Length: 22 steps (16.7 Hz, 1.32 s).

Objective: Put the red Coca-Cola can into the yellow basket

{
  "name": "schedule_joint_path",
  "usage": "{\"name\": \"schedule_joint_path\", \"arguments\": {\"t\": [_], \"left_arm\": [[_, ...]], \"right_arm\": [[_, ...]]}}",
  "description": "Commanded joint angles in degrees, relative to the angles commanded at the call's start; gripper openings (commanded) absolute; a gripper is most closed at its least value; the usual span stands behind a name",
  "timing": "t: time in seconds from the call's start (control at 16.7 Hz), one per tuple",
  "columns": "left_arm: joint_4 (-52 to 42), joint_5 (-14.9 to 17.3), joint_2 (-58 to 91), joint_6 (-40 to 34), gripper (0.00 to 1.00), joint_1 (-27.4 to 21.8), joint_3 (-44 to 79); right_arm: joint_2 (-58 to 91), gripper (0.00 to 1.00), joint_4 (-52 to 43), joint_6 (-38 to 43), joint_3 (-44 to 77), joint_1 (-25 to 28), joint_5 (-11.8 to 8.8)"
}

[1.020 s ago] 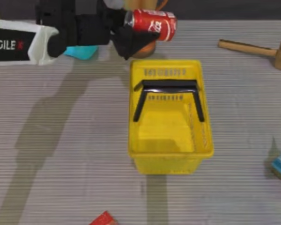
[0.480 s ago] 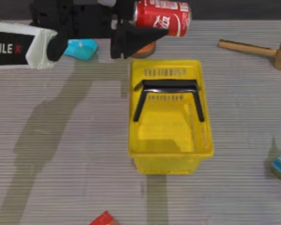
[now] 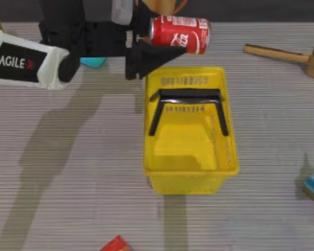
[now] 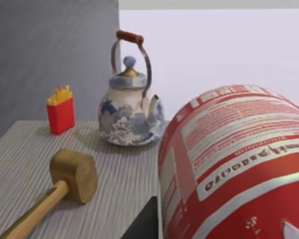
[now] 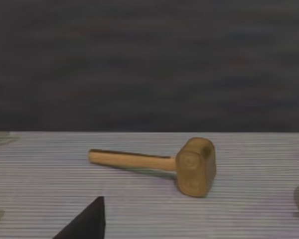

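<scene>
The basket (image 3: 191,172) sat mid-tabletop, handle folded across it. Just past its far rim the left tool (image 3: 146,44) was clamped on the can (image 3: 180,35), held sideways in the air. The can looked light, rigid and slick, best gripped across its middle. Right arm stayed out of the top view

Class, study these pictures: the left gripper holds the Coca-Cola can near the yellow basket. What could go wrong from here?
1. The red Coca-Cola can lies sideways in the left gripper, beyond the yellow basket's far rim; released now, it would likely land outside.
2. The folded black handle spans the far half, so the can could strike it.
</scene>
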Motion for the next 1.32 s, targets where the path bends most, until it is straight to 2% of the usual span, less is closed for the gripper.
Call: {"name": "schedule_joint_path", "arguments": {"t": [0.3,0.6,1.32], "left_arm": [[10.8,0.0,7.5,-0.3,0.00,0.7,-2.9],[11.9,0.0,8.4,-0.3,0.00,0.8,-3.2],[11.9,0.0,8.4,-0.3,0.90,0.8,-3.2]], "right_arm": [[0.0,1.00,0.0,0.0,0.0,0.0,0.0],[0.0,1.00,0.0,0.0,0.0,0.0,0.0],[0.0,1.00,0.0,0.0,0.0,0.0,0.0]]}}
